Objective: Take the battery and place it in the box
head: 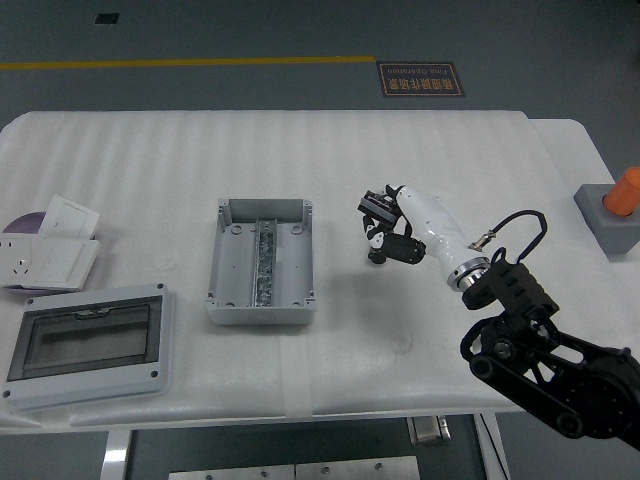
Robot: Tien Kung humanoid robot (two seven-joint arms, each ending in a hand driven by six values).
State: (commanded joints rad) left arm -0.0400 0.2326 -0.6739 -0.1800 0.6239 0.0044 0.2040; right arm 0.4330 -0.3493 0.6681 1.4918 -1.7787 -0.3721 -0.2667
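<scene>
The battery (377, 256), a short black cylinder, lies on the white table (450, 160) to the right of the box, and only its lower end shows from under my hand. My right hand (385, 228) reaches in from the lower right and hovers directly over the battery. Its dark fingers (375, 206) are spread above the battery, with no closed grasp visible. The grey box (225, 300) stands open at mid-table, with a metal rail running down its middle. My left arm is out of the picture.
The box's lid with a clear window (88, 345) lies at the front left. A white socket plate (35, 262) and a purple disc (20, 222) are at the left edge. An orange cylinder on a grey block (612, 205) stands at the right edge.
</scene>
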